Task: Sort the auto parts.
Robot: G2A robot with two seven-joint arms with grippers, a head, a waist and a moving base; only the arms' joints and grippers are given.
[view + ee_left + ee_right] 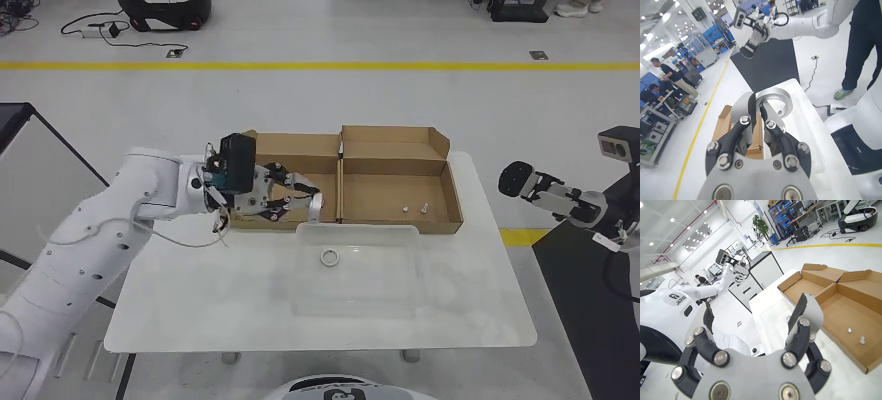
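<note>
The left gripper [757,103] pinches the wall of a silver machined metal ring [775,91], one pad inside the bore and one outside. Solid metal like that looks weighty, stiff and slick. I'd say the wall is the right hold, though the ring could swivel. It hangs over the left brown cardboard box [290,150], toward its 4 o'clock corner. At 6 o'clock on the white table [480,300] sits a clear plastic tray [385,300]. The right gripper [754,301] is spread, off the table at 3 o'clock.
</note>
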